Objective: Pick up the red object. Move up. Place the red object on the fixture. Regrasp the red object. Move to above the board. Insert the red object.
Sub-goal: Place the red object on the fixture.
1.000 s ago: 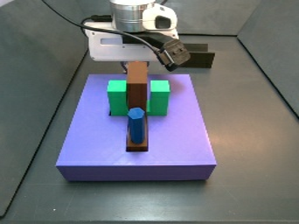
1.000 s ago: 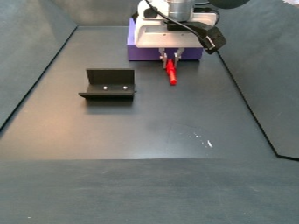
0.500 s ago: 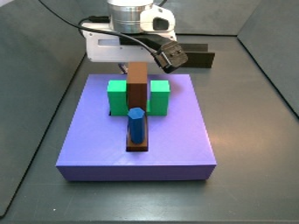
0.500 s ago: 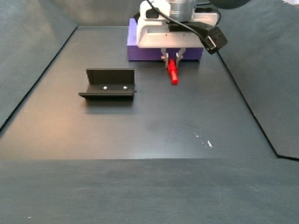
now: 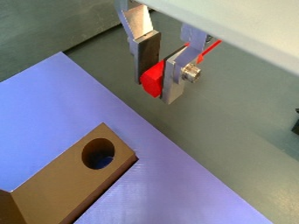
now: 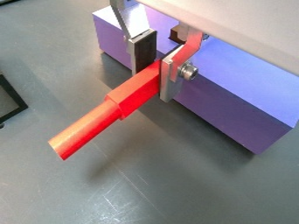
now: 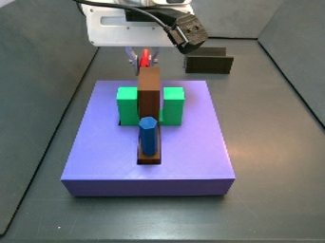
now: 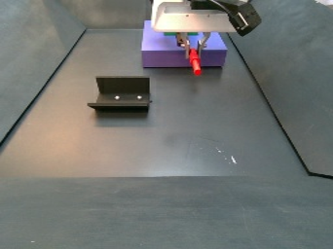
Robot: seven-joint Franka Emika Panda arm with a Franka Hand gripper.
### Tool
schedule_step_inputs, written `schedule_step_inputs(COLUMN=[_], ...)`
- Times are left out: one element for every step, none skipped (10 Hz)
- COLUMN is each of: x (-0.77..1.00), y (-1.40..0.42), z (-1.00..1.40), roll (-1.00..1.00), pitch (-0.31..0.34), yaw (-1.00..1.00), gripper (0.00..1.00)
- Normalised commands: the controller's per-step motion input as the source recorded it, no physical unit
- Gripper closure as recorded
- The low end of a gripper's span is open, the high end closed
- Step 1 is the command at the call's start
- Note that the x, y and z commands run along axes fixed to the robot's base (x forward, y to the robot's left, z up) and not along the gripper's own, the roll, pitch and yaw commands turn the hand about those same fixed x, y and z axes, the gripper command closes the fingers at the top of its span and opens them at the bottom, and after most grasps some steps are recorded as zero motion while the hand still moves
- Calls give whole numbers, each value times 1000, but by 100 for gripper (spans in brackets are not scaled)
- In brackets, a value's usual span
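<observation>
Dark grey floor, grey walls round the cell. Wrist views: gripper clamped on the red object, pads at one end, peg lifted just beside the board. Side views: red object hangs off the floor near the board, well apart from the fixture, which sits bare. Pick and lift look done; placing on fixture, regrasp, move over board, insert remain.

You see the gripper with silver fingers and dark pads, closed on the bright red object just beside the purple-blue board. The board carries a green block, a brown slab and a blue cylinder. The fixture is black, on a dark grey floor.
</observation>
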Motion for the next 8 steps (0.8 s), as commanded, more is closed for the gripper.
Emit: schedule_step_inputs(x=[220, 280, 449, 620, 683, 666, 629, 697], y=[397, 631, 540, 363, 263, 137, 109, 60], z=[163, 297, 423, 537, 491, 351, 203, 137], roll=[-317, -600, -660, -817, -831, -963, -1000, -1000], pitch=[174, 103, 57, 114, 151, 157, 49, 20], yaw=[-6, -91, -111, -71, -89, -111, -149, -177], gripper=[100, 100, 100, 100, 100, 100, 100, 100])
